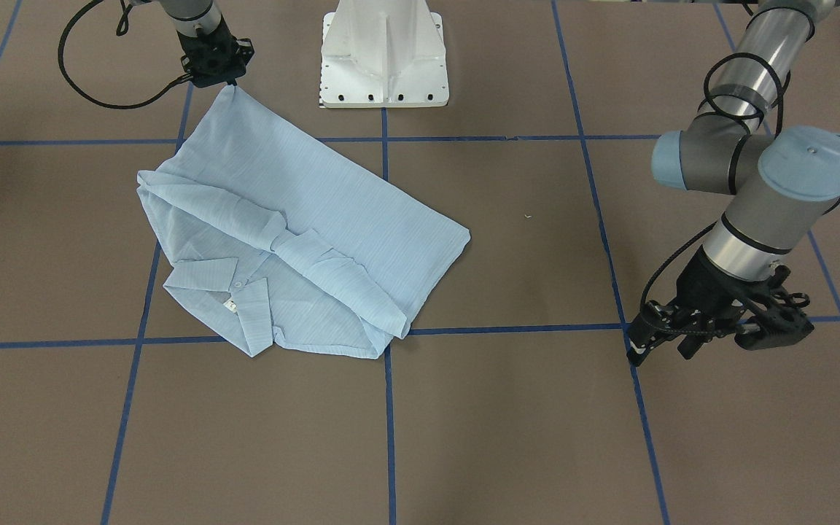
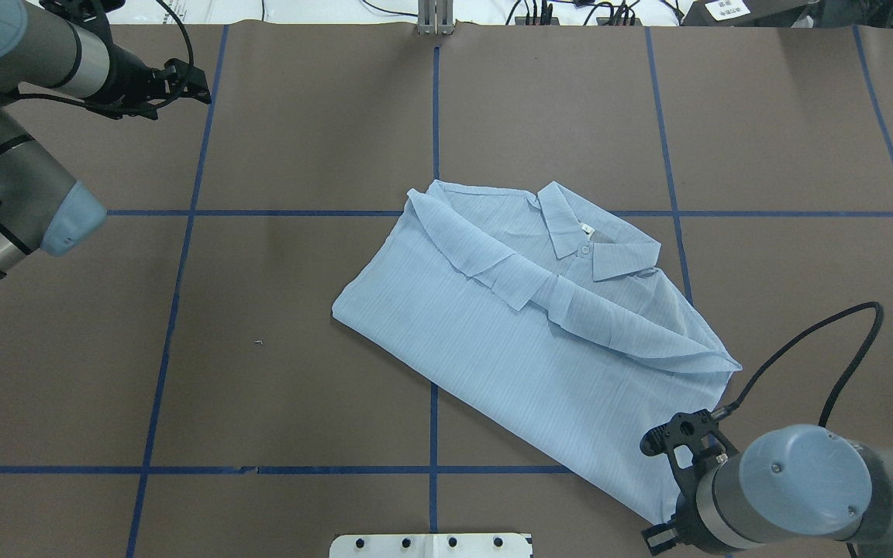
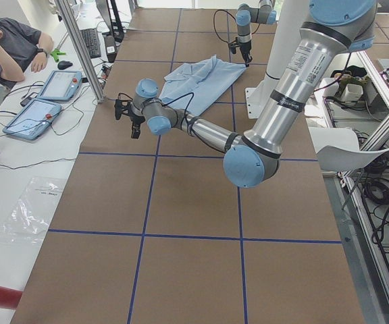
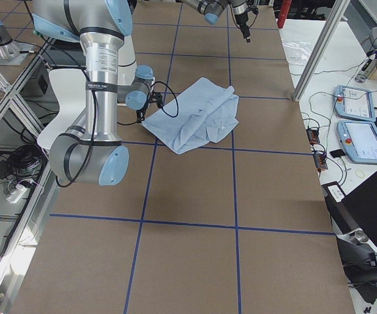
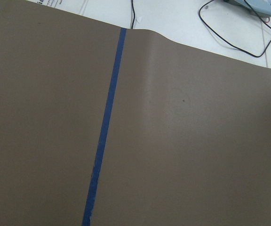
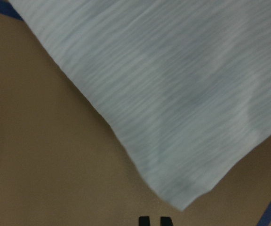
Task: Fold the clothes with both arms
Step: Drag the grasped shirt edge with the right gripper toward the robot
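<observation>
**Right gripper at the hem corner**

Nearest the white pedestal base (image 1: 382, 55), the black two-finger right gripper (image 1: 224, 79) held the hem corner of the thin pale-blue striped button-up shirt (image 2: 493, 333), fingertips nearly together with the cloth between them, apparently about to release that corner; the shirt lay part-folded mid-table, collar far; farthest, the black left gripper (image 2: 197, 84) hung spread and empty, likely out of the way.
</observation>
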Controlling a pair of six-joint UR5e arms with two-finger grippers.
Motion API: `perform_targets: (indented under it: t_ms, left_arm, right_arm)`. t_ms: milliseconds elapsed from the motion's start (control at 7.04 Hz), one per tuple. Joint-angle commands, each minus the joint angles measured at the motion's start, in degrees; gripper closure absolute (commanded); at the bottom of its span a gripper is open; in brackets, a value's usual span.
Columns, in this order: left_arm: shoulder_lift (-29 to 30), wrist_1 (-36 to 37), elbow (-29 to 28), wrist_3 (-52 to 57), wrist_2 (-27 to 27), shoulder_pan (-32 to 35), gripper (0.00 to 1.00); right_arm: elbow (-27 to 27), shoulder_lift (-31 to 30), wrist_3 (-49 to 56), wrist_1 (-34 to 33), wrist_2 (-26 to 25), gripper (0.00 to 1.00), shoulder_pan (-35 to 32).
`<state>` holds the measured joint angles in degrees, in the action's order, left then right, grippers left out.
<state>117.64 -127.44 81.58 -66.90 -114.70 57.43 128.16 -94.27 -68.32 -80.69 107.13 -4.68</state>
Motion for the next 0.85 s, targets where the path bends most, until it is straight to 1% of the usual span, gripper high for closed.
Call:
perform_targets:
  t_ms: [0, 142, 284, 426, 568, 710]
  left_arm:
    - [-0.13, 0.00, 0.07, 0.28, -0.09, -0.04, 0.06]
    - [-0.04, 0.09, -0.01, 0.28, -0.26, -0.04, 0.06]
    - [-0.04, 0.09, 0.16, 0.28, -1.57, -0.04, 0.06]
    - [0.04, 0.09, 1.21, -0.33, -2.80, -0.91, 0.05]
    - [-0.22, 2.35, 3.57, -2.60, -2.99, -3.35, 0.05]
    - [-0.22, 3.94, 6.20, -7.49, -2.81, -6.86, 0.05]
  right_arm:
    - [1.39, 0.66, -1.12, 0.36, 0.01, 0.00, 1.51]
    - [1.39, 2.50, -1.12, 0.36, -0.08, 0.00, 1.08]
    - [1.48, 4.08, -1.12, 0.54, -0.08, 0.00, -1.19]
    - [1.31, 8.71, -1.12, 0.54, -0.08, 0.00, -4.08]
    - [1.05, 11.54, -1.12, 0.54, 0.01, 0.00, -8.20]
    - [1.30, 12.35, -0.60, 0.54, 0.27, 0.00, -13.29]
